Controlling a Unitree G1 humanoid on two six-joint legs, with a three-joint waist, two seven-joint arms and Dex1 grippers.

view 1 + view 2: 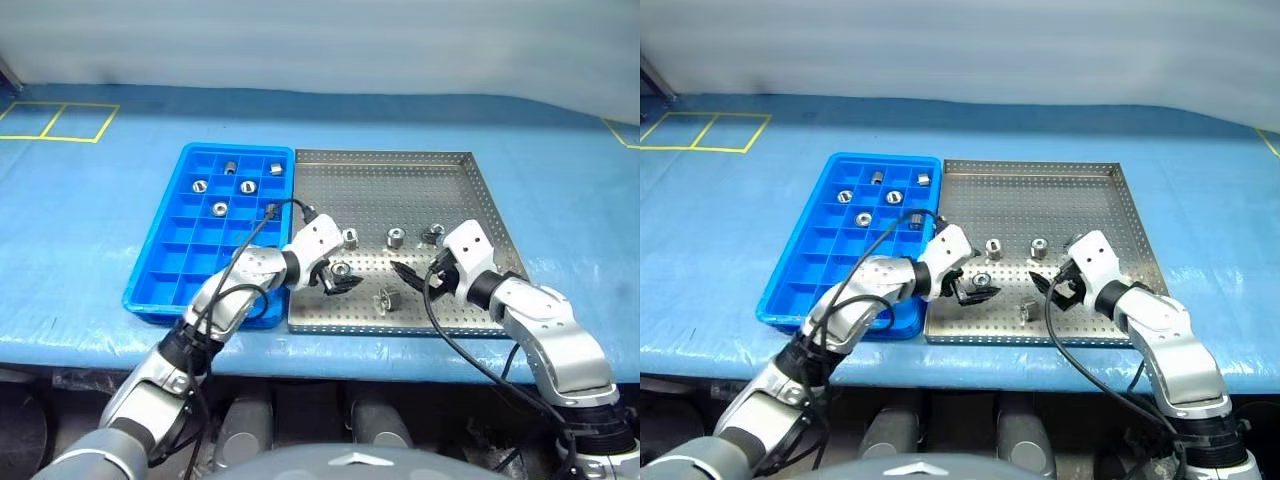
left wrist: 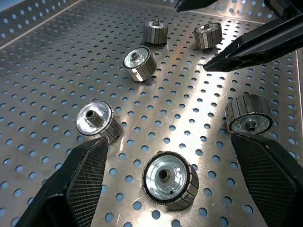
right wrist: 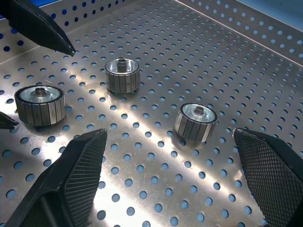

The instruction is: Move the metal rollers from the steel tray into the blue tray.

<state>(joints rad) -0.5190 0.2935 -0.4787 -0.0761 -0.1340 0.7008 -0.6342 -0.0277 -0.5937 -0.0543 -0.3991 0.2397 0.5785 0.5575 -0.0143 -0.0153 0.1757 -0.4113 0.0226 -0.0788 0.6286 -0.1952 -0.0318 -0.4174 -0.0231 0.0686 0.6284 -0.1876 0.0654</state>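
Observation:
The steel tray (image 1: 400, 190) holds several metal rollers: three in a row (image 1: 351, 237), (image 1: 396, 237), (image 1: 433, 232), one lying on its side near the front rim (image 1: 388, 298), and one (image 1: 341, 270) at my left gripper. My left gripper (image 1: 342, 283) is open low over the tray floor. That roller (image 2: 169, 179) lies between its fingers (image 2: 85, 175), with a gap on each side. My right gripper (image 1: 412, 272) stands open over the tray's front right with nothing between its fingers (image 3: 80, 170); three rollers (image 3: 196, 122), (image 3: 122, 74) lie ahead of it. The blue tray (image 1: 190, 270) has several rollers (image 1: 220, 209) in its far compartments.
The two trays sit side by side on a blue table cover (image 1: 560, 200), with the blue tray on the left. Yellow tape lines (image 1: 60, 120) mark the far left. A black cable (image 1: 250, 240) loops over the blue tray's near right corner. The two grippers point toward each other, a short gap apart.

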